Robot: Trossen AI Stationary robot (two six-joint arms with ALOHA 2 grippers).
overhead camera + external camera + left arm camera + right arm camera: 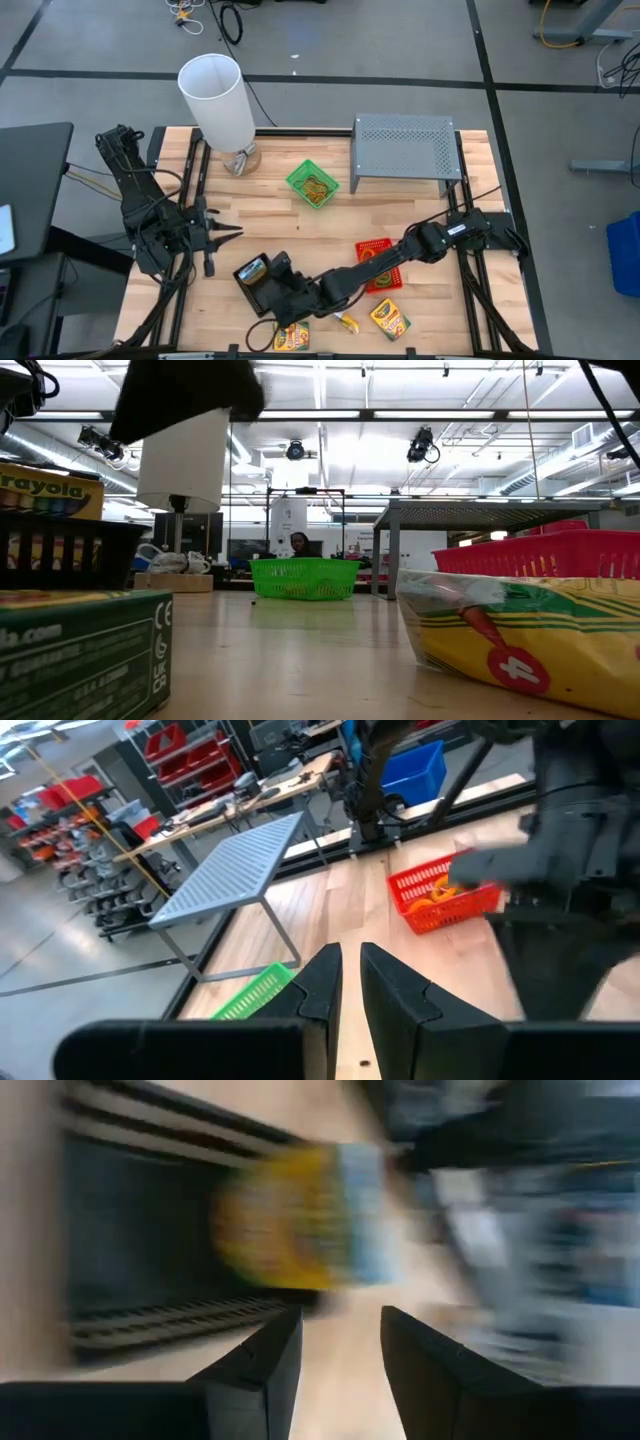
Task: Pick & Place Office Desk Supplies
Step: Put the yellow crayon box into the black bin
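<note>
While your right gripper (pixel 268 275) hangs with fingers spread over the small black tray (pixel 252 285) at the near left, a yellow-green crayon box (pixel 251 269) lies inside it. Farther left, your left gripper (pixel 236 233) rests with fingers nearly pressed together, holding nothing.

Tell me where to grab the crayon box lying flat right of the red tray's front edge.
Take the crayon box from above, across its short width, fingers on the two long edges. It lies flat and slanted on the table, so turn the wrist to match. The right gripper, jaws open over the black tray, is likely the nearer one.
</note>
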